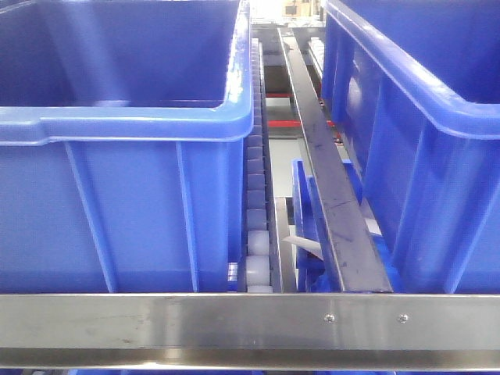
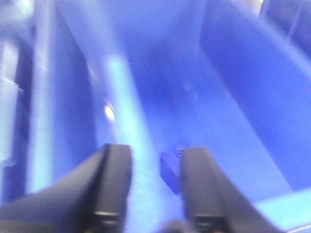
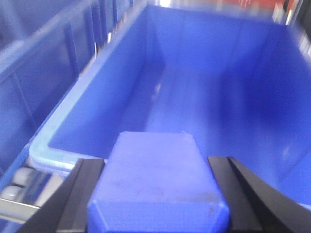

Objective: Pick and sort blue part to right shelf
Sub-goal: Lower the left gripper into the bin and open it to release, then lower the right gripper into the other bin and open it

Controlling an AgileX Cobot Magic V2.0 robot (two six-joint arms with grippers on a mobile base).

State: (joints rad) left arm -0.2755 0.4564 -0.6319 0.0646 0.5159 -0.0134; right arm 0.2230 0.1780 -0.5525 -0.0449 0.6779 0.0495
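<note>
My right gripper (image 3: 156,164) is shut on the blue part (image 3: 155,179), a matte blue square-bodied block. Its top is visible to me. I hold it above the near end of a large blue bin (image 3: 209,97). My left gripper (image 2: 155,150) is open and empty, above the rim at the corner of another blue bin (image 2: 243,87). That view is blurred. A small blue block (image 2: 170,170) lies on that bin's floor just beside my right-hand finger (image 2: 197,184). The right shelf (image 1: 234,320) shows in the front view as a steel front rail with two screws. Neither gripper shows in the front view.
Two large blue bins (image 1: 117,195) (image 1: 422,156) stand on the rack. A white roller track (image 1: 256,195) and a steel divider bar (image 1: 336,203) run between them. In the right wrist view a neighbouring bin wall (image 3: 39,87) and rollers (image 3: 19,182) lie to the left.
</note>
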